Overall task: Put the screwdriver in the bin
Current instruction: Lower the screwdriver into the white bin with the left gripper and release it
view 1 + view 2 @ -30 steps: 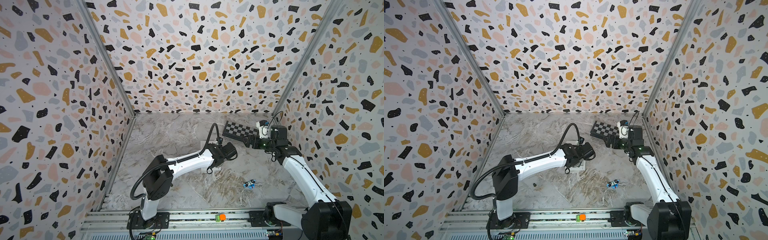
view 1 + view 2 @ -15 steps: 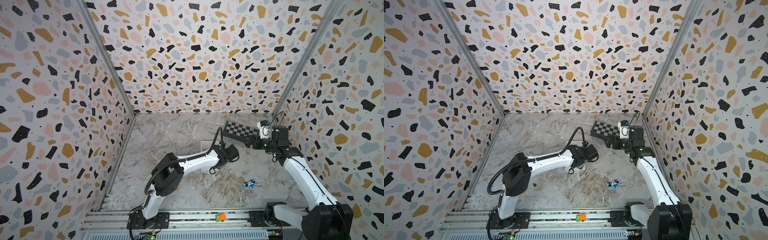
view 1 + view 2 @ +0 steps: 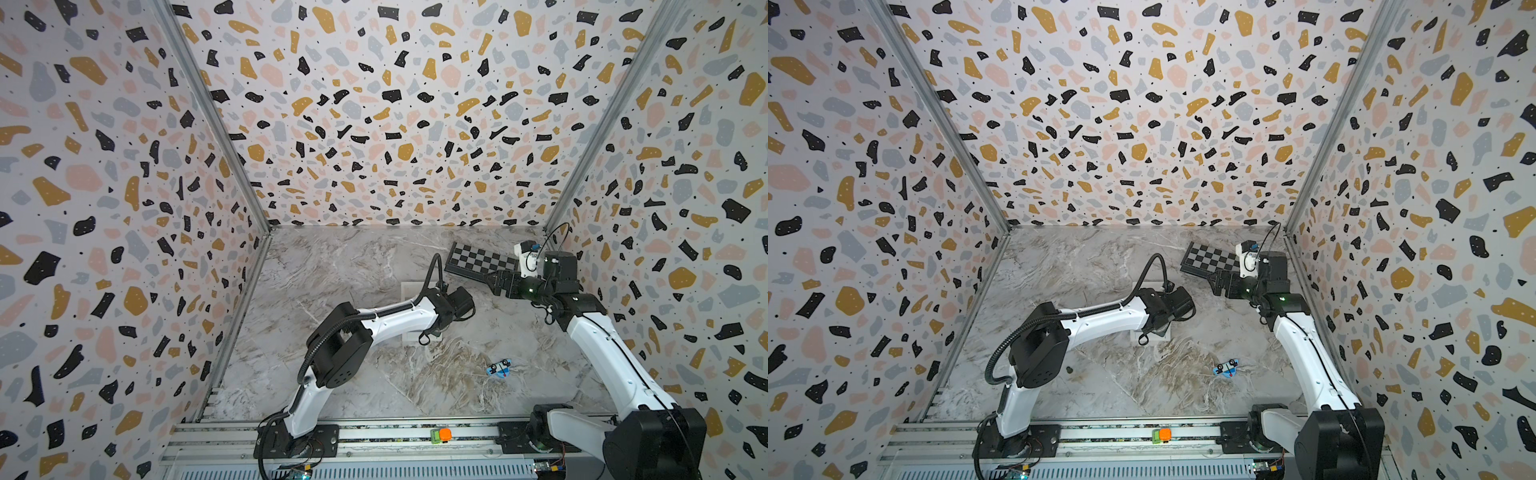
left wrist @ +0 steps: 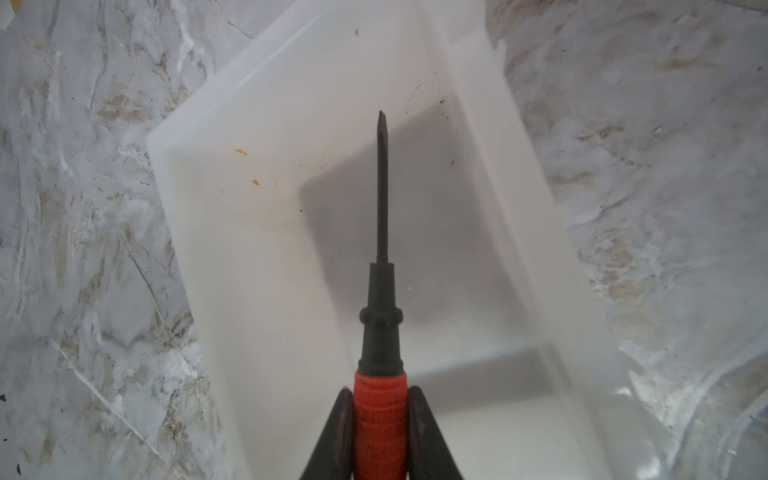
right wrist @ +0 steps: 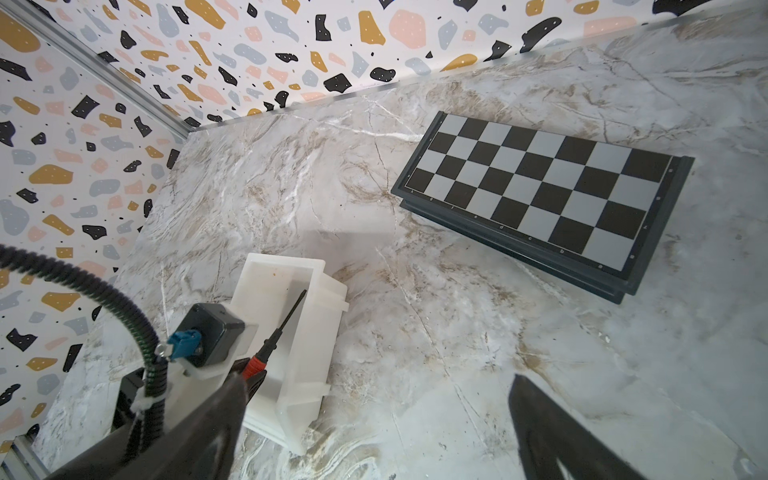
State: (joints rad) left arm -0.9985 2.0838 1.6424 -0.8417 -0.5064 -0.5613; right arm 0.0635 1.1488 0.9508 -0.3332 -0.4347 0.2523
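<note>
Now my left gripper (image 4: 380,397) is pinching the screwdriver (image 4: 380,328) by its red handle. The screwdriver sticks straight out past the jaws. Its thin tip points down into the bin (image 4: 232,249), which sits near the middle of the table (image 3: 332,266). It hangs over the bin and runs nearly along the bin's long side. I think I just need to let go. My right gripper (image 5: 374,382) is spread wide, off by the chessboard (image 5: 540,195).
</note>
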